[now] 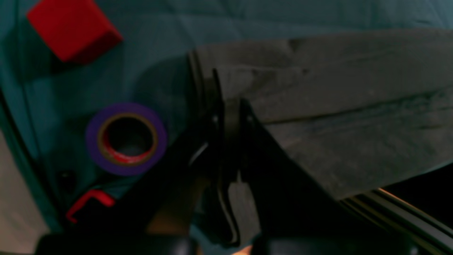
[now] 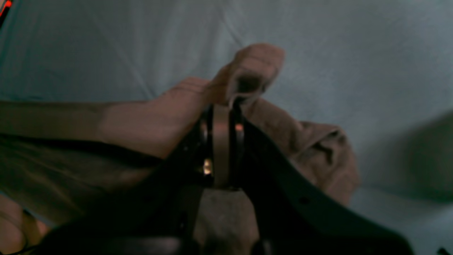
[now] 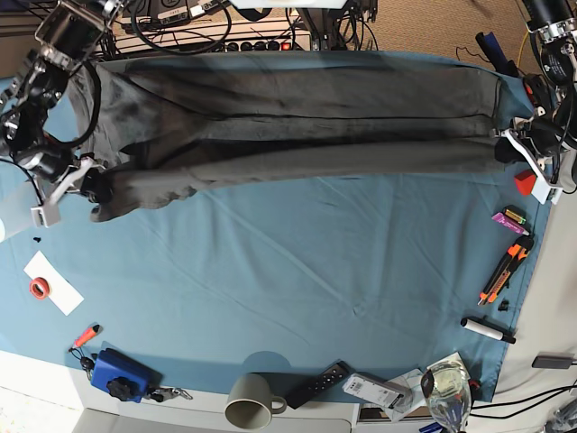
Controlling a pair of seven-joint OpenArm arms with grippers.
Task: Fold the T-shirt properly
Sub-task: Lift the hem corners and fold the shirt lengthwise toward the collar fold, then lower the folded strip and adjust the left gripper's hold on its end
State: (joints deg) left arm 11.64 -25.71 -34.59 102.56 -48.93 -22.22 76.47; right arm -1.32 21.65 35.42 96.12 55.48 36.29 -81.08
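The dark grey T-shirt (image 3: pixel 297 126) lies stretched in a long folded band across the far side of the table, from the left edge to the right edge. My left gripper (image 3: pixel 507 144) is at the band's right end, shut on the shirt's edge. The left wrist view shows that gripper (image 1: pixel 231 106) pinching the folded hem of the shirt (image 1: pixel 336 106). My right gripper (image 3: pixel 95 191) is at the band's left end, shut on a bunched corner. In the right wrist view the gripper (image 2: pixel 230 106) clamps a fold of fabric (image 2: pixel 141 120) that looks brownish there.
The blue-teal table cloth (image 3: pixel 297 271) covers the table. A red block (image 1: pixel 72 30) and a purple tape roll (image 1: pixel 125 139) sit beside my left gripper. An orange knife (image 3: pixel 500 275) and a marker (image 3: pixel 488 330) lie at the right. A mug (image 3: pixel 255 400), a remote (image 3: pixel 317 383) and a blue box (image 3: pixel 115 374) line the front.
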